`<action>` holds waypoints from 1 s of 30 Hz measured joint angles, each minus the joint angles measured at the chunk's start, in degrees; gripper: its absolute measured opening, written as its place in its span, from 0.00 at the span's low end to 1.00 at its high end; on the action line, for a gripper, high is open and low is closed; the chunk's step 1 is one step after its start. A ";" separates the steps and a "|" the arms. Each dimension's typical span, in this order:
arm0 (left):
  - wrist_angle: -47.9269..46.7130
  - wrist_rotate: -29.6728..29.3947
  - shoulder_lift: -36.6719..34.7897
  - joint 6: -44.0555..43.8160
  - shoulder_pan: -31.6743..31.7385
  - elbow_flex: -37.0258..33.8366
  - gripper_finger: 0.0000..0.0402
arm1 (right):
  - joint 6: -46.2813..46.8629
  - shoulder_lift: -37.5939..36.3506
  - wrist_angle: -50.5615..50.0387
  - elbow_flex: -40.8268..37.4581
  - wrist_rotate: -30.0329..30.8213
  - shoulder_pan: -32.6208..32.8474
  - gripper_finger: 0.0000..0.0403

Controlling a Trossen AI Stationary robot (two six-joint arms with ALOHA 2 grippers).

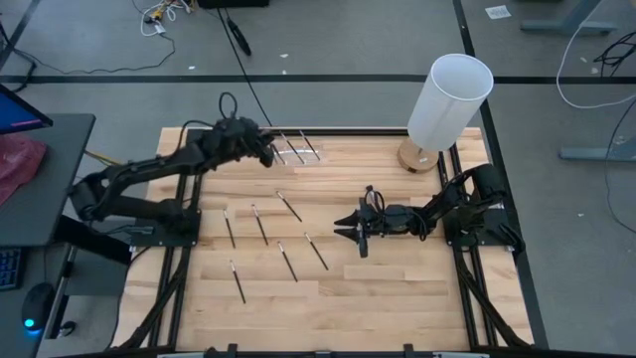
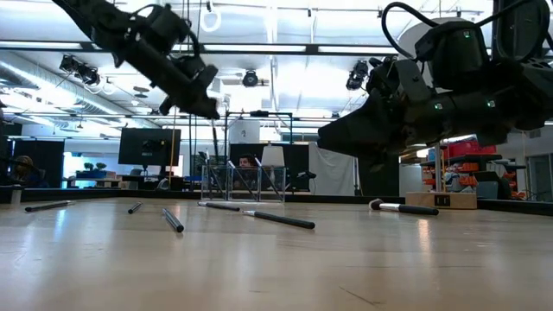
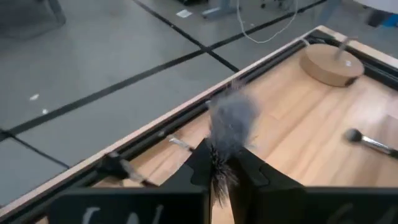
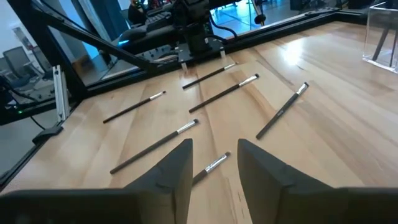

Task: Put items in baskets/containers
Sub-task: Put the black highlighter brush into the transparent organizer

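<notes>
My left gripper [image 1: 264, 151] is at the table's far edge, next to the clear organiser box [image 1: 296, 149], and is shut on a brush with a fluffy grey tuft [image 3: 231, 121]. In the low view the left gripper [image 2: 203, 102] hangs above the organiser [image 2: 244, 183]. A few brushes stand in the box. My right gripper [image 1: 350, 231] hovers open over the table's middle, with a brush [image 4: 211, 167] lying ahead of its fingers. Several slim dark brushes [image 1: 258, 224] lie flat on the wood left of it. My left gripper pinches the brush between its two fingers [image 3: 252, 167], just below the tuft [image 3: 219, 169]. The grey tuft sticks out past the fingertips. The handle is hidden behind the fingers. The brush is lifted clear of the table.
A tall white cylinder [image 1: 449, 97] stands on a round wooden base [image 1: 417, 156] at the far right corner. One more brush with a round tuft [image 3: 367, 142] lies near that base. Black rails edge the table. Bare wood lies along the near side.
</notes>
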 joint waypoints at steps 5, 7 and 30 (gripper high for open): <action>0.30 2.72 3.88 -1.24 3.74 0.00 0.08 | -0.01 0.00 0.07 0.00 0.00 0.00 0.32; 0.83 2.82 5.43 -1.67 4.25 0.00 0.08 | -0.02 0.00 0.13 0.00 0.00 0.00 0.32; -1.60 3.39 6.89 1.14 8.36 7.50 0.06 | -0.17 0.00 0.33 0.00 3.72 -0.02 0.32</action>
